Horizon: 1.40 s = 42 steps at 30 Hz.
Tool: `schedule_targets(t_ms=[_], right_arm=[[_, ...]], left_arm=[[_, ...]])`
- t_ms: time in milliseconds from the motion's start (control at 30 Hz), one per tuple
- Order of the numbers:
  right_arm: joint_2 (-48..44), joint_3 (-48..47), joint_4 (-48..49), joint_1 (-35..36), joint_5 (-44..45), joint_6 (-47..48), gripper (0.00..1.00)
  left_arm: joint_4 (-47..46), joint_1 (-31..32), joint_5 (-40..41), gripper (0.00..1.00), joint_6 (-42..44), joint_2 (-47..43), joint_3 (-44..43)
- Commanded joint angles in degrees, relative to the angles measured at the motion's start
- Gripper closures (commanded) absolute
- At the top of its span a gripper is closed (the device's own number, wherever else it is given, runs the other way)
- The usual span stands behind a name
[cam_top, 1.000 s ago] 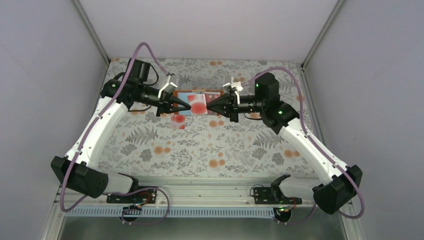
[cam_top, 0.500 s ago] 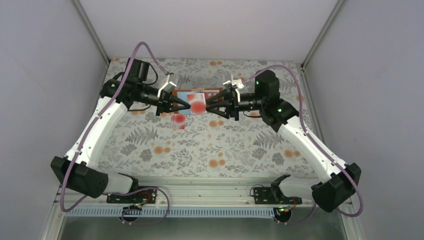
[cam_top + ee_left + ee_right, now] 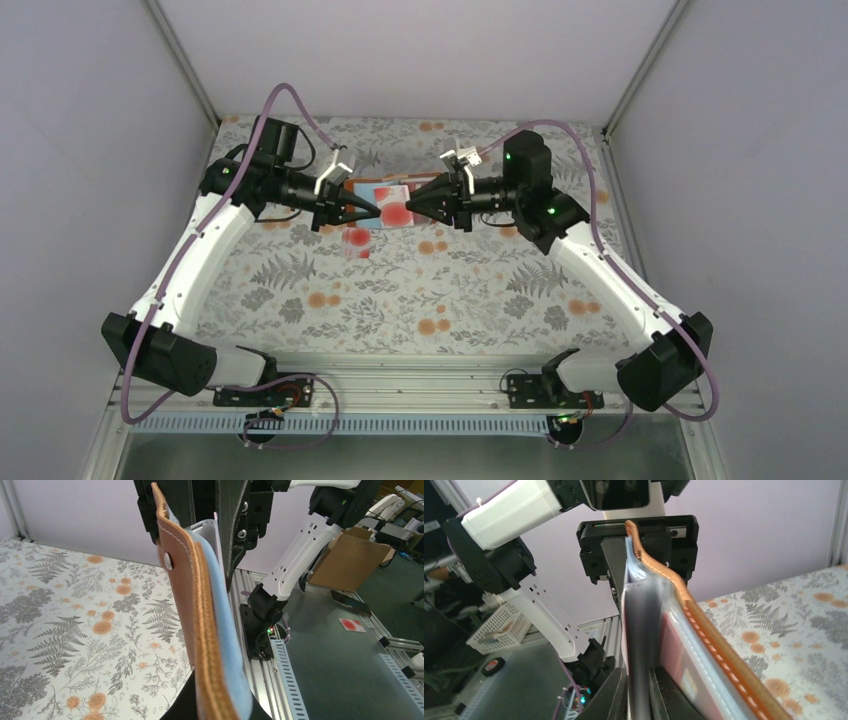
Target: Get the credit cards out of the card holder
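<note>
Left gripper (image 3: 374,212) clamps card holder (image 3: 192,610) above tabletop's middle. Right gripper (image 3: 416,207), narrow with grip unclear, might pinch sleeve (image 3: 225,630) instead of credit card (image 3: 398,214).

The card holder (image 3: 385,190) sits between the left gripper (image 3: 375,212) at 9 o'clock and the right gripper (image 3: 412,207) at 3; one credit card (image 3: 357,240) lies at 7.

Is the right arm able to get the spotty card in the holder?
Probably yes: the left gripper holds the card holder up, and the right gripper sits right at the spotty card.
</note>
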<state>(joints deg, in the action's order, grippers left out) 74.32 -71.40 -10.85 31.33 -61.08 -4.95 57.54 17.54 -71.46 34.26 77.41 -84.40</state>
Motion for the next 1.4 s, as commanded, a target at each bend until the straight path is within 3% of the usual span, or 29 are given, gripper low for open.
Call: schedule_targets(t_ms=[0,133,233,333,500,567,667,767,833,1000,1367], right_arm=[[0.2,-1.5,1.8,0.6,-0.1,-0.4,0.93],[-0.8,-1.2,0.6,0.5,0.5,0.9,0.96],[-1.9,-0.8,-0.9,0.4,1.8,2.0,0.96],[-3.0,-0.6,-1.7,0.3,2.3,2.6,0.96],[-3.9,-0.6,-2.7,0.0,3.1,3.4,0.96],[-3.6,-0.6,-2.1,0.0,2.5,2.8,0.96],[-2.7,-0.6,-0.9,0.0,0.9,2.0,0.96],[-2.4,-0.3,-0.7,0.0,1.5,2.0,0.83],[-2.6,0.2,-0.5,0.0,2.0,2.1,0.82],[-2.7,1.0,-0.4,0.0,2.2,2.0,0.96],[-5.8,3.0,-3.3,-2.1,4.9,4.2,0.96]], left_arm=[[-0.8,0.0,-2.8,0.98,1.6,-0.9,0.3],[-0.6,0.0,-2.8,0.97,1.7,-1.0,0.1],[-0.6,0.0,-2.9,0.89,1.6,-1.1,0.2],[-0.6,0.0,-2.9,0.88,1.6,-1.0,0.0],[-0.6,-0.1,-3.0,0.90,1.6,-1.0,-0.2],[-0.7,0.0,-3.1,0.97,1.5,-0.9,-0.1],[-1.0,0.0,-3.1,0.98,1.1,-0.8,0.0],[-1.2,0.0,-2.5,0.98,0.7,-0.9,0.0],[-1.0,-0.1,-2.3,0.98,1.1,-1.0,0.0],[-0.8,0.0,-2.3,0.98,1.4,-0.9,0.1],[0.3,-0.1,-2.1,0.98,2.9,-1.1,0.2]])
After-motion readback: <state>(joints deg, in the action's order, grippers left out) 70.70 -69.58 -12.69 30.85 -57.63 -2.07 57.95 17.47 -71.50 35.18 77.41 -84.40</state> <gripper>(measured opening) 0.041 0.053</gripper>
